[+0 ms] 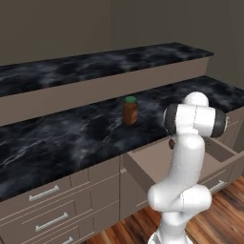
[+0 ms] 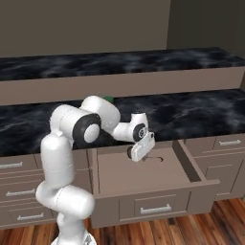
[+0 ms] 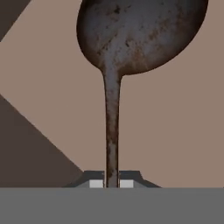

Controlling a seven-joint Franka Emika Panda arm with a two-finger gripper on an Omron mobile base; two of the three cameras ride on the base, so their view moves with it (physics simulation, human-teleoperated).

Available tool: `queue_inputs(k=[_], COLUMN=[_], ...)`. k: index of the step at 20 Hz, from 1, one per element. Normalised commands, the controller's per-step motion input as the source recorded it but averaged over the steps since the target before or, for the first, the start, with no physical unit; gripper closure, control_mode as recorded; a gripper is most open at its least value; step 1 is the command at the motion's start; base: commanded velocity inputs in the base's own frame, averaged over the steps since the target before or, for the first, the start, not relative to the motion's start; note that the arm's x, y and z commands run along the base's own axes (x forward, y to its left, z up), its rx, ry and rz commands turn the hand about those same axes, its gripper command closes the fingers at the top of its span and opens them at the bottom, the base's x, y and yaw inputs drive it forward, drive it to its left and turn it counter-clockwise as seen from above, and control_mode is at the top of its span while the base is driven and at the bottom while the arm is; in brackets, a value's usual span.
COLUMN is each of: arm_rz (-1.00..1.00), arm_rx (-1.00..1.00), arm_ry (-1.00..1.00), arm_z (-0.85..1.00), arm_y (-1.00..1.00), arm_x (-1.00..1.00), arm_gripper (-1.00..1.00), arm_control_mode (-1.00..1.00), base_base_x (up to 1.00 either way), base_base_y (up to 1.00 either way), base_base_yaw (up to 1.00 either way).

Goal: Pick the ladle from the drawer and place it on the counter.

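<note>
Gripper (image 3: 112, 183) closed on the handle of the ladle (image 3: 131, 35), bowl at 12 o'clock, held over the open drawer (image 2: 143, 174) for transfer to the counter (image 2: 201, 112).

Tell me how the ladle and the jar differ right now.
The ladle is slim, dark, mottled metal; the jar is squat and brown with a green lid. The ladle is in the open drawer, its handle between the gripper's fingertips; the jar stands upright, untouched, on the counter. Both are small.
</note>
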Motion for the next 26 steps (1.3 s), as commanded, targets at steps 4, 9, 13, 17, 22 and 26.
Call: queue_inputs(k=[4,9,13,17,22,26], arm_rz=[0.5,0.1,0.0,-0.01,-0.09,-0.12], arm_rx=[0.0,0.14,0.0,0.0,0.03,0.08], arm_ry=[0.06,-0.03,-0.21,-0.17,-0.07,0.0], arm_z=[0.83,0.57,0.76,0.66,0.38,0.17], arm_y=[-0.02,0.18,0.92,1.0,1.0,0.99], arm_x=[-0.27,-0.42,-0.01,0.0,-0.19,-0.04], arm_gripper=[1.0,1.0,1.0,1.0,1.0,1.0], arm_control_mode=[-1.0,-1.0,-1.0,-1.0,-1.0,-1.0], base_base_x=[0.0,0.0,0.0,0.0,0.0,0.0], base_base_y=[0.0,0.0,0.0,0.0,0.0,0.0], base_base_yaw=[0.0,0.0,0.0,0.0,0.0,0.0])
